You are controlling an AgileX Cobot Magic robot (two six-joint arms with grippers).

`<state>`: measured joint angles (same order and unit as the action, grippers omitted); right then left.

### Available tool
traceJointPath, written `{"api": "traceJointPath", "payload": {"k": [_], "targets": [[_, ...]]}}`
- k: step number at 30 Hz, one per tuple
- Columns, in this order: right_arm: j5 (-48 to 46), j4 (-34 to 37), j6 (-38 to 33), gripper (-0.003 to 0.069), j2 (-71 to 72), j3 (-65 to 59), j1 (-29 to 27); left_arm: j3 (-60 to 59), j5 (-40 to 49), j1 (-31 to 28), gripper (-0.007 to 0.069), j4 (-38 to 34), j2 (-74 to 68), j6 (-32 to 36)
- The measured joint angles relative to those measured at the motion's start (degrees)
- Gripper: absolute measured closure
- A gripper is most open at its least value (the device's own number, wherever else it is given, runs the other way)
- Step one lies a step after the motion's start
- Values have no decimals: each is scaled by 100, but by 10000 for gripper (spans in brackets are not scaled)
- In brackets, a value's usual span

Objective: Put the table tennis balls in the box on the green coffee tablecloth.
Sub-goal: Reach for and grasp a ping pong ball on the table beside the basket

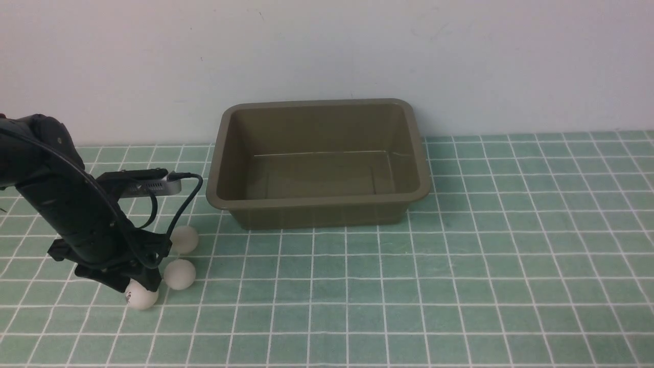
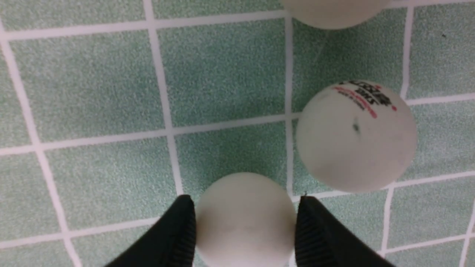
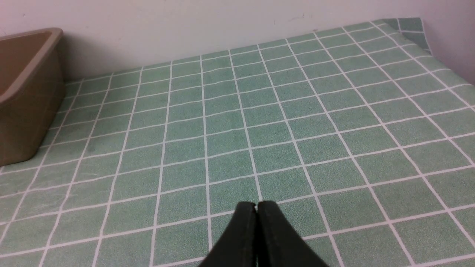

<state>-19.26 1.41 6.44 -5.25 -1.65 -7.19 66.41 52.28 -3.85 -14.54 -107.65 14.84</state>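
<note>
Pinches 1 ball [image 1: 143,300] at lower left of frame with left gripper [image 2: 245,200]; shows right gripper [image 3: 256,207] pressed together over cloth [image 3: 334,122].

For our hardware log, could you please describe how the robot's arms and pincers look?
The left arm is black, with a black cable looping from a flat grey module. The left pincer and right pincer are black and tapered; the left's inner faces are ribbed.

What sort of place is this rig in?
Probably a lab test bench, not a home: a bare white wall, and a green grid tablecloth staged with an empty tub and three table tennis balls.
</note>
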Motion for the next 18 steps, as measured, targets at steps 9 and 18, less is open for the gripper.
{"api": "traceJointPath", "payload": {"k": [9,18], "targets": [[0,0,0,669,0,0,0,2,23,0,315,44,0,0],[0,0,0,669,0,0,0,18,318,0,315,468,24,9]]}}
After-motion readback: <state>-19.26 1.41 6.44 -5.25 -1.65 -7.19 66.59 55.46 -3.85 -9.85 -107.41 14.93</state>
